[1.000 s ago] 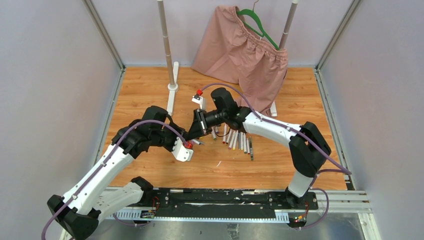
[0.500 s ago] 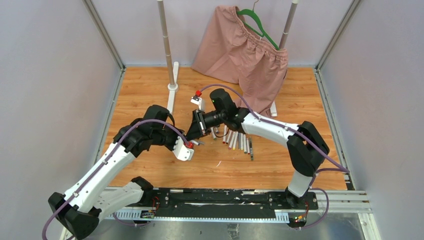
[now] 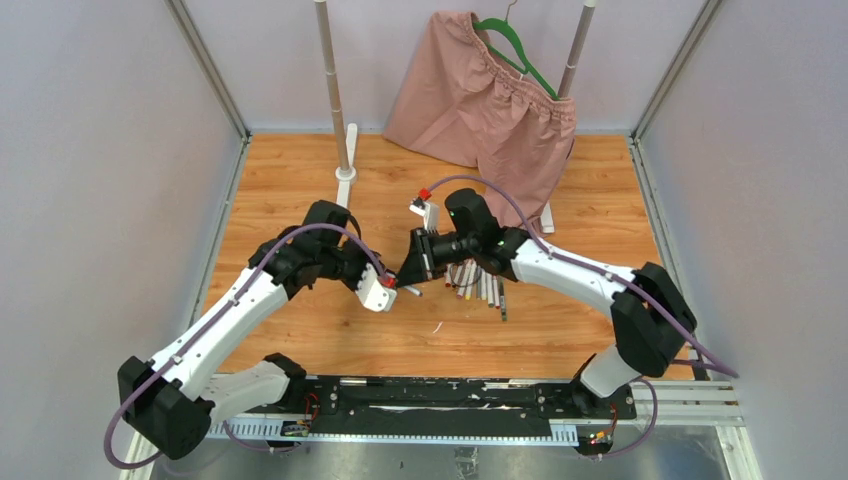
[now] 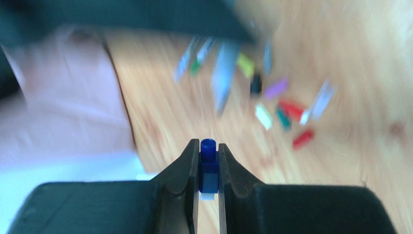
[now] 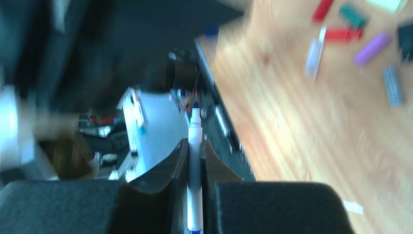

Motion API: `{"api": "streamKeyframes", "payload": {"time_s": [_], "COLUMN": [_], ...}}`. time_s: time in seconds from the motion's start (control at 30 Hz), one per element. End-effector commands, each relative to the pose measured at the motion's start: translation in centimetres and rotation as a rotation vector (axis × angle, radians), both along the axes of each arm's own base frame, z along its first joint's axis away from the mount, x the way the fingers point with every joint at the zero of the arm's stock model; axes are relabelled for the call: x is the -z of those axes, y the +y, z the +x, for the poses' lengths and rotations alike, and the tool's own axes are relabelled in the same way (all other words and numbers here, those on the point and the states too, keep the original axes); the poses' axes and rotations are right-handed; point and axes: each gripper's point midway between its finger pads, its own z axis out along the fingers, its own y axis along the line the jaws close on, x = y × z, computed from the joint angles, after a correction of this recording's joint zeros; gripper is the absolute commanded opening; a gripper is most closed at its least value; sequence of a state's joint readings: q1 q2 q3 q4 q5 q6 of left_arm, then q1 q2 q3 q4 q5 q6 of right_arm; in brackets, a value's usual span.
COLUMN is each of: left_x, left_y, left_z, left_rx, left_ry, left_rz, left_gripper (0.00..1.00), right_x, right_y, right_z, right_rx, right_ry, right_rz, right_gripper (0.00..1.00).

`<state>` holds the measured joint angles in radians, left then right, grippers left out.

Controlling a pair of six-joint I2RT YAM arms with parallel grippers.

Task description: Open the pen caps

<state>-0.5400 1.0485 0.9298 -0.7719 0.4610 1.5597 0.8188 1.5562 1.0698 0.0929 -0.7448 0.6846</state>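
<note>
Left gripper (image 4: 208, 152): pressed onto a blue cap (image 4: 208, 165), one finger on each side; from overhead it is held well above the table (image 3: 300, 170), near the middle
Blue cap: upright between the fingers (image 4: 187, 168), its round top poking just past their tips; a pale bit shows below it, too blurred to name
Right gripper (image 5: 195, 146): pinching a pen (image 5: 195, 195) that lies lengthwise in the narrow slot between its jaws
Pen: white barrel with a trace of blue low in the grip; its narrow white tip stands out past the fingers and is bare
Arms: from overhead the two grippers meet almost tip to tip, left of the row of pens
Caps (image 4: 276, 88): loose on the wood beyond the left gripper; yellow, black, purple, red, green and a pale one, mostly lying apart; the right wrist view shows red, teal, purple and a grey ribbed one
Pens (image 3: 484, 286): side by side on the table, just right of the grippers, partly under the right arm
Shorts (image 3: 480, 100): pink, on a green hanger (image 3: 520, 50) at the back, hem reaching the table
Poles (image 3: 330, 80): two uprights at the back, one either side of the shorts
Blur: both wrist views are smeared, so small colours are uncertain
</note>
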Motion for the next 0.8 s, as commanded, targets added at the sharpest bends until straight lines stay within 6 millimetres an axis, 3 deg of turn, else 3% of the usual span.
{"api": "streamKeyframes", "payload": {"time_s": [0.0,0.17,0.27,0.33,0.43,0.57,0.77], "left_x": [0.7,1.0,1.3,1.6,2.3,4.0,5.6], "left_y": [8.4,8.7,8.7,8.4,7.3,5.8,3.7], "left_z": [5.6,6.3,6.3,6.3,6.1,5.8,5.1], "left_rx": [-0.331,-0.349,-0.364,-0.395,-0.488,-0.617,-0.703], "left_ry": [-0.114,-0.121,-0.106,-0.062,0.078,0.295,0.495], "left_rz": [0.257,0.266,0.256,0.224,0.13,0.035,-0.074], "left_gripper": [0.0,0.0,0.0,0.0,0.0,0.0,0.0], "right_x": [1.3,1.4,1.5,2.4,5.0,7.2,9.7], "right_y": [-4.7,-5.8,-6.2,-6.9,-9.7,-11.7,-11.4], "right_z": [-6.9,-7.2,-5.9,-3.4,2.7,8.4,13.6], "right_rx": [-0.189,-0.181,-0.123,-0.008,0.287,0.561,0.729], "right_ry": [0.185,0.19,0.142,0.055,-0.123,-0.214,-0.258], "right_rz": [-0.102,-0.117,-0.144,-0.225,-0.465,-0.637,-0.749], "right_gripper": [0.0,0.0,0.0,0.0,0.0,0.0,0.0]}}
